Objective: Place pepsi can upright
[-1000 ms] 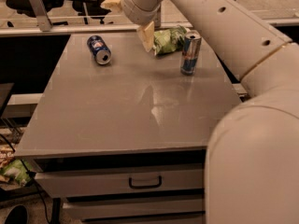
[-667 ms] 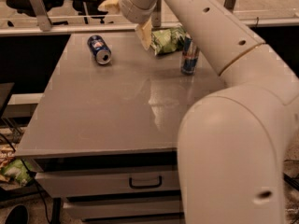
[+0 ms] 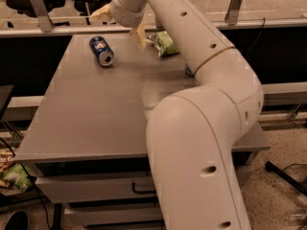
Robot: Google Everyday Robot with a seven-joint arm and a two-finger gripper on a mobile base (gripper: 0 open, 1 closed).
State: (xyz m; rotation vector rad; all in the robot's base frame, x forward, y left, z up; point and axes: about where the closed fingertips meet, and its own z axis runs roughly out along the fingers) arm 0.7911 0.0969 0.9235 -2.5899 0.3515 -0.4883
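The pepsi can (image 3: 101, 51), dark blue with a silver end, lies on its side at the far left of the grey table (image 3: 86, 109). Its silver end faces the front right. My gripper (image 3: 120, 27) hangs above the table's far edge, just right of and behind the can, not touching it. Its two cream fingers are spread apart and hold nothing. One finger (image 3: 101, 12) points left above the can. The other (image 3: 139, 36) points down to the can's right.
A green chip bag (image 3: 163, 43) lies at the far middle of the table, right of the gripper. My arm (image 3: 206, 128) covers the table's right side; a dark sliver of another can (image 3: 188, 71) shows at its edge. Drawers (image 3: 96, 188) sit under the table.
The gripper has moved left, closer to the lying can. The arm has swung across the right of the table and now hides most of the taller can.
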